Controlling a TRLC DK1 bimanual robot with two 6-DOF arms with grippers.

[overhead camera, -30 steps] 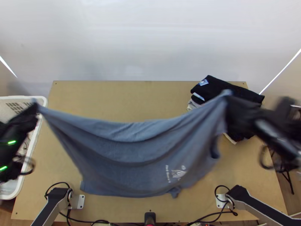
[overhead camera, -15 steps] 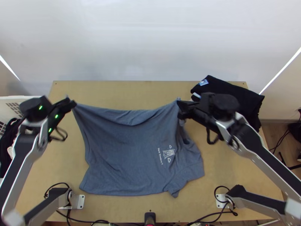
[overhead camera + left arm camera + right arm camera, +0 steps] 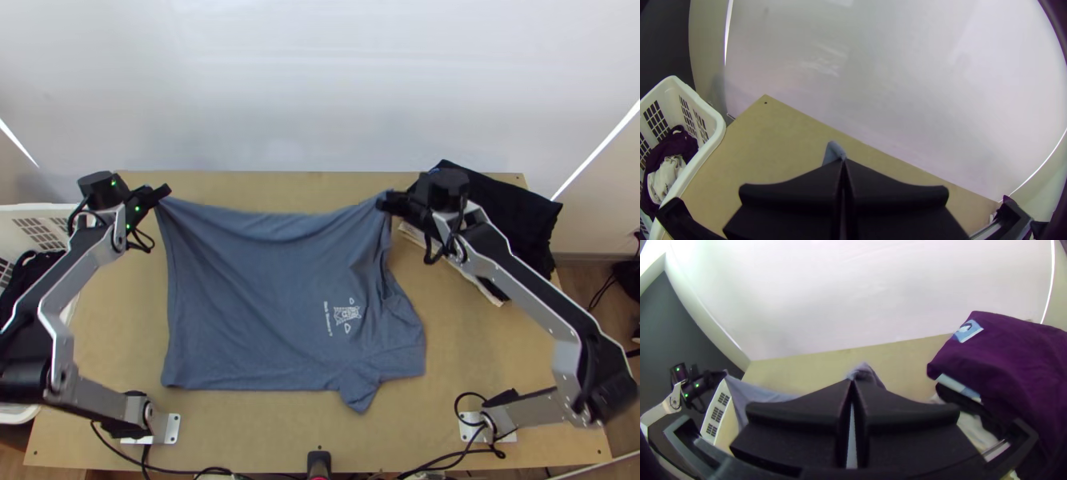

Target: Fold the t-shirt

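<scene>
The left claw (image 3: 164, 192) and the right claw (image 3: 386, 202) are each clamped on one far corner of one blue-grey t-shirt (image 3: 264, 304), stretched between them over one wooden surface (image 3: 104, 344). One white basket (image 3: 24, 210) stands at the surface's left side; one garment stack (image 3: 516, 210) occupies the far right.

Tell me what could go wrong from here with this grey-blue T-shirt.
The left hand and right hand each pinch a small bit of the T-shirt, so a corner might slip free. The raised edge sags between them and could land creased. The right hand is close beside the dark folded clothes and might nudge them.
</scene>
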